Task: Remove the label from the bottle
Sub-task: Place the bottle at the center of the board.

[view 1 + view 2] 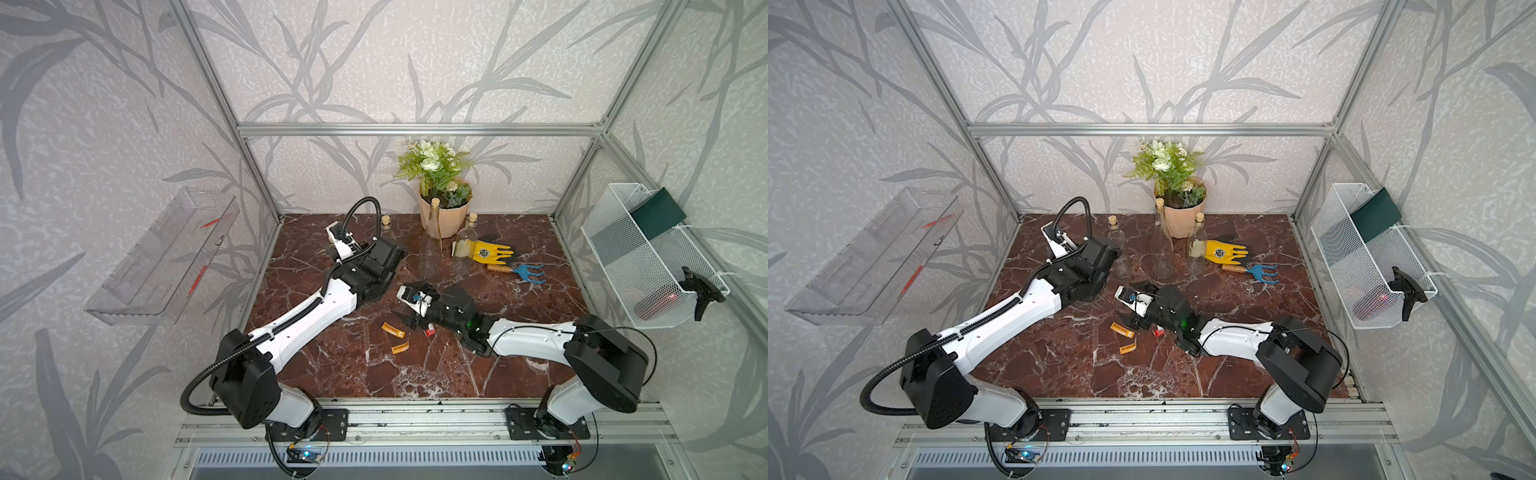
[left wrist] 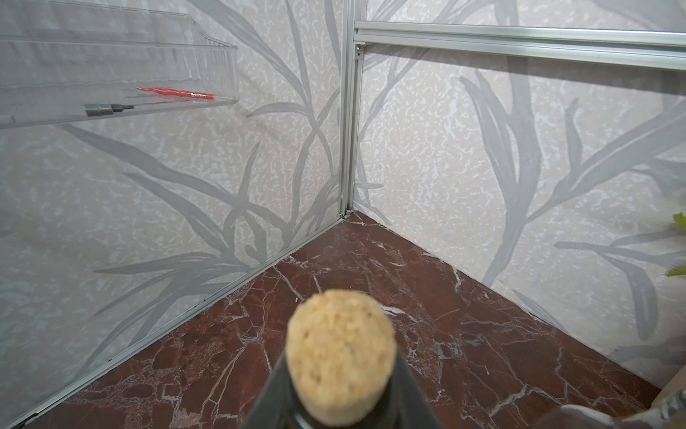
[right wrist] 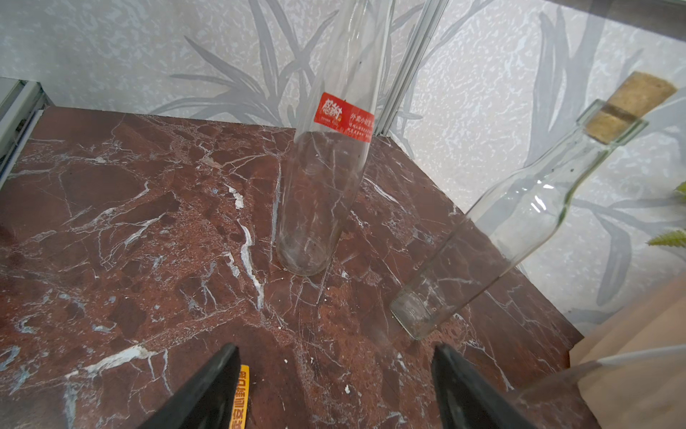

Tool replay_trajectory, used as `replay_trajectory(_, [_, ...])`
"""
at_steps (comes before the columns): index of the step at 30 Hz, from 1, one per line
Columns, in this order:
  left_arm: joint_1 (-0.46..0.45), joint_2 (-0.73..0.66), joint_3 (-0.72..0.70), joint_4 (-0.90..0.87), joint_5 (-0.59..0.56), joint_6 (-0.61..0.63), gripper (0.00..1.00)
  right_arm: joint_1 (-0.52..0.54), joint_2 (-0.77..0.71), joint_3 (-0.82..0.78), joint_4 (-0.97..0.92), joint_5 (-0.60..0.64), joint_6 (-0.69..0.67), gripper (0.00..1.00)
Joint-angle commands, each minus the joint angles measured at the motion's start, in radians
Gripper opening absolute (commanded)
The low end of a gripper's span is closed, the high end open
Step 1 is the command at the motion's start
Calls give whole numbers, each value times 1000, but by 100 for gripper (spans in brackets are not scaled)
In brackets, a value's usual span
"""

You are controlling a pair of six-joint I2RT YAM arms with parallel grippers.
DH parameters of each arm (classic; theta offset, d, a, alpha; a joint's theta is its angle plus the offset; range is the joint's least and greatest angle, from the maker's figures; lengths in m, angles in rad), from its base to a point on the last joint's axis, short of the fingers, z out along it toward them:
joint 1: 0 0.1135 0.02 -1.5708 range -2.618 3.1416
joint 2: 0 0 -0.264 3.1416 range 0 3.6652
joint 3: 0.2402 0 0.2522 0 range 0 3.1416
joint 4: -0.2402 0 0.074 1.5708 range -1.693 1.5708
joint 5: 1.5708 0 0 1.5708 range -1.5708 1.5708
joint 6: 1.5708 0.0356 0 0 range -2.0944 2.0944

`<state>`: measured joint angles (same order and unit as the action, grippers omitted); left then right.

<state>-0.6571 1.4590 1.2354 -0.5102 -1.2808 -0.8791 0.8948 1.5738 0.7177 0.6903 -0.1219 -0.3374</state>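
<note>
White-veined marble tabletop (image 1: 374, 374) — over it the left gripper (image 1: 1109, 254) clamps the bottle (image 3: 319, 208) just under its cork (image 2: 339, 356). The right gripper (image 3: 335, 347), jaws spread and empty, faces the red label (image 3: 343, 117) stuck on that bottle straight ahead; an orange strip (image 3: 240, 397) lies beside one finger.

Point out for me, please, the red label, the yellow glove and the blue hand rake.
red label (image 3: 343, 117): right wrist view, middle of the sticker.
yellow glove (image 1: 488, 252): a top view, on its palm.
blue hand rake (image 1: 523, 272): a top view, on its blue head.
</note>
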Motion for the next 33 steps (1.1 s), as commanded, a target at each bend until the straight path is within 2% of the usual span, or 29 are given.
replay_trajectory(1, [-5, -5, 36, -7, -74, -58, 22, 4, 8, 8, 20, -12, 11, 83])
replay_trajectory(10, [-5, -8, 25, -12, -47, -54, 38, 4, 9, 11, 18, -11, 6, 83])
replay_trajectory(16, [-4, -18, 19, -21, -17, -24, 59, 3, 17, 27, 20, -4, -8, 83])
replay_trajectory(19, [-4, -31, 11, -7, 6, 21, 67, 2, 22, 37, 20, -8, -14, 83])
replay_trajectory(22, [-4, -64, -23, 78, 58, 158, 68, 3, 20, 44, 17, -13, -21, 83])
replay_trajectory(26, [1, -123, -90, 202, 170, 372, 70, 1, 15, 46, 14, -15, -27, 83])
replay_trajectory(28, [10, -157, -128, 264, 264, 471, 71, 1, 14, 48, 17, -16, -29, 83])
replay_trajectory(31, [43, -222, -180, 313, 425, 557, 72, 0, 11, 53, 9, -23, -32, 83])
replay_trajectory(33, [89, -266, -217, 336, 587, 593, 73, -1, 9, 58, 5, -28, -34, 83])
